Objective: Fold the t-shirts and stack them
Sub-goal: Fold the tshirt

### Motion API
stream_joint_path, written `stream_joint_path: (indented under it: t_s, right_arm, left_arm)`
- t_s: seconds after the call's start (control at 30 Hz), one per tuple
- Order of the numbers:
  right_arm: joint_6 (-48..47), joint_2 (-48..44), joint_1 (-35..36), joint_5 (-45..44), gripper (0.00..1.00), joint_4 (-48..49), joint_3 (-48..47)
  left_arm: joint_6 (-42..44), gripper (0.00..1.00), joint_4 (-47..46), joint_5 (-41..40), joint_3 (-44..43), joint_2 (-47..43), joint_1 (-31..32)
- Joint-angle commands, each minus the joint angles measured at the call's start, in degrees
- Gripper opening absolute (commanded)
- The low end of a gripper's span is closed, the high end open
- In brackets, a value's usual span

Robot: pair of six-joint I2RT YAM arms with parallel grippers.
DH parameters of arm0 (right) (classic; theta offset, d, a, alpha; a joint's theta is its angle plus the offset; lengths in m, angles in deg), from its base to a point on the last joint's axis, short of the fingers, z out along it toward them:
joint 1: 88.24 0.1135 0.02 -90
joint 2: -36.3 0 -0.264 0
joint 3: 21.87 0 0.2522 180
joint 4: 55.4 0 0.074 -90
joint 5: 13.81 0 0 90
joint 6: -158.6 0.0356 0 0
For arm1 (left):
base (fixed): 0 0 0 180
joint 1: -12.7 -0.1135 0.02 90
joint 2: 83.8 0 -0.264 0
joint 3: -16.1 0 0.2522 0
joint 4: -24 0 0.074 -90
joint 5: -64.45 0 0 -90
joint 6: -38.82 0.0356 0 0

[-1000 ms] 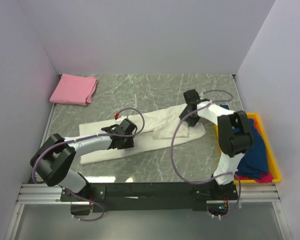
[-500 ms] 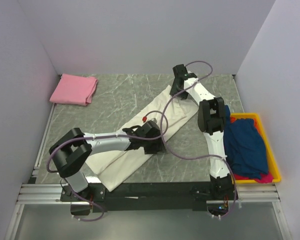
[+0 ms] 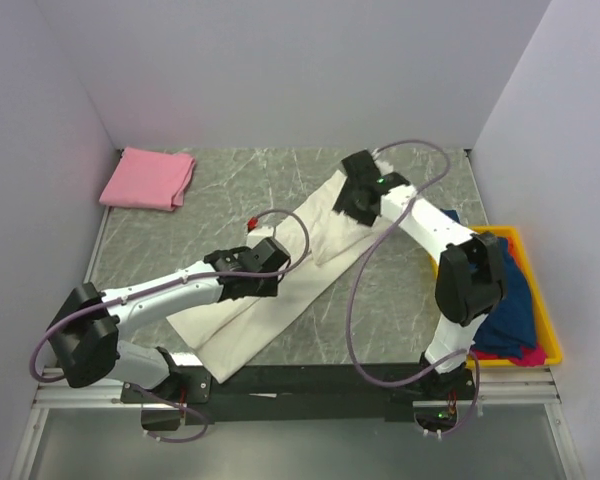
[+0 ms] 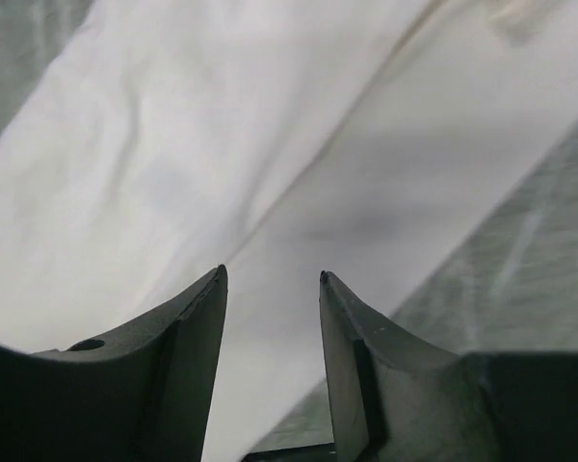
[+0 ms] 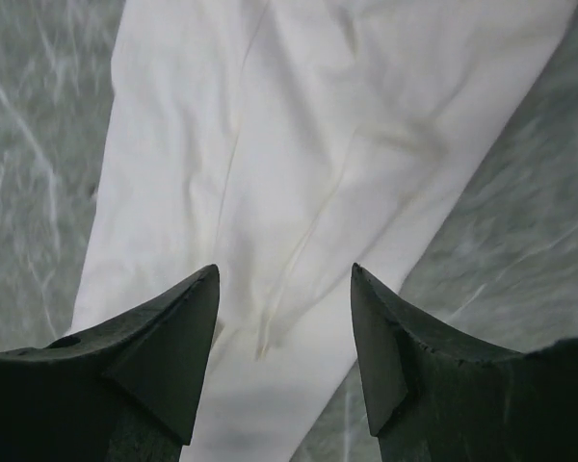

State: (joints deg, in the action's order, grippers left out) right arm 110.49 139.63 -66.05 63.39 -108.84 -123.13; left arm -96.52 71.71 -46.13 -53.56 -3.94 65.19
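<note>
Grey marble tabletop [image 3: 240,190]. The cream shirt [image 3: 325,235] lies across its middle, a long strip running 7 to 1 o'clock. Left jaws and right jaws hang spread above it, empty. Likely light, limp cotton: pinch the end corners.

The table [image 3: 230,190] is grey marble veined white; cream-white t-shirt [image 3: 260,315], pink t-shirt [image 3: 147,179], dark blue t-shirt [image 3: 515,305], yellow bin [image 3: 550,335].

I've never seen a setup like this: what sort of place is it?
Likely a robot test booth: a left arm and right arm bolted to a table, bare walls around it, and a cream shirt and pink shirt laid out.
</note>
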Motion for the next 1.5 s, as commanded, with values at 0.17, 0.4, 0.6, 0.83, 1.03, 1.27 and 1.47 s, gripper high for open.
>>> stream_joint_path:
  t_s: [0.17, 0.4, 0.6, 0.83, 1.03, 1.27, 1.47]
  right_arm:
    - [14.01, 5.37, 4.61, 3.39, 0.63, 5.67, 7.35]
    - [10.59, 12.94, 0.13, 3.74, 0.64, 0.33, -0.28]
    - [5.76, 25.24, -2.06, 2.16, 0.64, -12.17, -16.89]
    - [0.66, 31.39, -6.11, 4.8, 0.63, -10.94, -27.09]
    - [-6.81, 35.53, -8.31, 8.14, 0.62, -6.91, -36.59]
    - [-12.7, 33.52, -9.89, 8.05, 0.69, -3.31, -40.55]
    - [-12.54, 25.18, -10.15, 7.88, 0.72, -3.47, -38.37]
  left_arm:
    - [0.96, 0.43, 5.07, -2.63, 8.0, 0.04, 1.12]
    - [3.33, 0.39, 0.68, 5.8, 8.61, 3.11, 1.74]
    - [5.35, 0.36, -3.8, 12.57, 5.72, 9.26, 1.91]
    - [4.39, 0.35, -8.03, 22.32, -4.64, 19.97, 1.91]
    - [-1.49, 0.35, -13.47, 30.41, -16.16, 29.72, 2.09]
    - [-6.08, 0.38, -16.2, 33.32, -20.91, 32.03, 2.71]
    - [-1.25, 0.5, -14.03, 31.06, -20.83, 24.58, 2.62]
